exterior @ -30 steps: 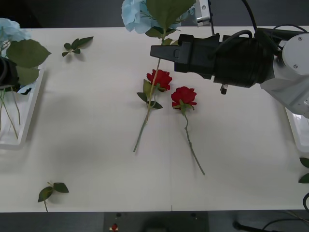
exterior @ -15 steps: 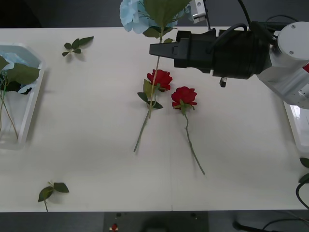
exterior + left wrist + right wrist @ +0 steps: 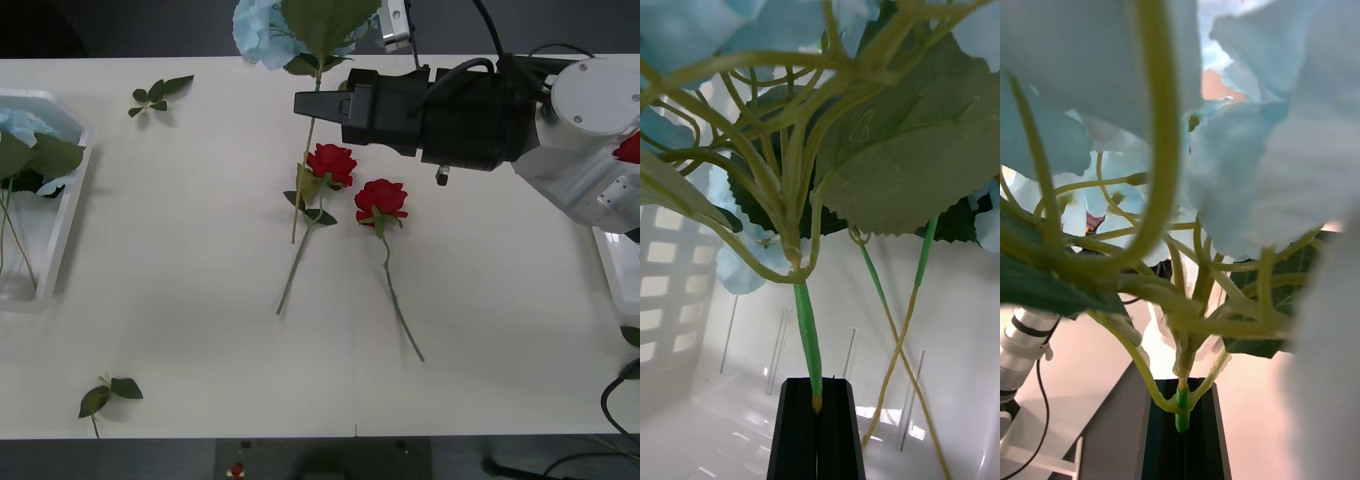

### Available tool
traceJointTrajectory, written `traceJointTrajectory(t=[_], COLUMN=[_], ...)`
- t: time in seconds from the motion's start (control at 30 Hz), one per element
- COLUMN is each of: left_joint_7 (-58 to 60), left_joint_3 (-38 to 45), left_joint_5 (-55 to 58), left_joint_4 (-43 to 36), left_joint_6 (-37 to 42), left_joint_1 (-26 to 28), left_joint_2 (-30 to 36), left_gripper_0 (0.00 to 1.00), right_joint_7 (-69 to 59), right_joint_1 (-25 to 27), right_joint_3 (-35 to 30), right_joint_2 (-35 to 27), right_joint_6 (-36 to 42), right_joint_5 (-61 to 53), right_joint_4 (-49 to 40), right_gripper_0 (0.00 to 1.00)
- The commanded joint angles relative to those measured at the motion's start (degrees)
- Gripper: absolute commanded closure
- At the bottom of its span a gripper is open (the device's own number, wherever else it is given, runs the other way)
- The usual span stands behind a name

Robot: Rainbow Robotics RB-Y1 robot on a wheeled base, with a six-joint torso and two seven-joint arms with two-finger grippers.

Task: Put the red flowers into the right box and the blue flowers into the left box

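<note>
**Blue flower lifted over the left rose; snag and slip risks**

Front view: the right gripper [image 3: 305,103] was held above the far middle of the table [image 3: 200,300], pinched shut on the stem of a blue flower [image 3: 265,30], whose head and big leaf stuck out past the far table edge. The stem hung down across the left one of the two red flowers [image 3: 330,162], which lay on the table just beside each other. Risk judged: the dangling stem end was seen close to the left rose's leaves, so a sideways move could drag that rose. A long carry to the left box [image 3: 62,215] was still needed; a thin stem in a narrow pinch could rotate or slip. The left box, at the table's left edge, was seen to contain blue flowers with broad leaves and long stems. A sliver of the right box [image 3: 610,265] was visible at the right edge; its contents could not be told. Loose leaf sprigs [image 3: 158,94] were lying apart on the table.

Right wrist view: the black fingers [image 3: 1161,442] were pressed together on a green stem, pale blue petals and leaves crowding above.

Left wrist view: the left gripper [image 3: 818,427] was seen inside the white box, clamped on another blue flower's stem [image 3: 806,330]. If it were released high, the stems could spring over the rim.
</note>
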Motion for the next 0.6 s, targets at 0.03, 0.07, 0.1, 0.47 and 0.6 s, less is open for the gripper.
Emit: traceJointTrajectory(t=[0.03, 0.07, 0.1, 0.47, 0.6], left_joint_7=[-1.51, -1.51, -1.51, -1.60, -2.21], left_joint_3=[0.86, 0.86, 0.86, 1.30, 1.30], left_joint_5=[-0.49, -0.75, -1.19, -4.53, -4.62], left_joint_4=[1.15, 1.77, 2.29, 2.03, 0.54], left_joint_6=[-0.32, -0.32, -0.32, -0.59, -0.59], left_joint_1=[-0.94, -0.94, -0.94, -0.94, -0.94], left_joint_2=[-1.65, -2.35, -2.79, -4.90, -4.90], left_gripper_0=[1.00, 1.00, 1.00, 0.59, 0.00], right_joint_7=[2.00, 2.00, 2.09, 2.27, 2.27], right_joint_1=[-1.95, -1.95, -1.95, -1.95, -1.95], right_joint_3=[0.65, 0.65, 0.65, 0.65, 0.65], right_joint_2=[1.97, 1.97, 1.97, 2.24, 2.24], right_joint_6=[-1.37, -1.37, -1.37, -1.19, -1.19], right_joint_5=[0.24, 0.24, 0.24, 0.33, 0.59], right_joint_4=[-0.92, -0.92, -0.92, -0.92, -0.92], right_gripper_0=[1.00, 1.00, 1.00, 1.00, 1.00])
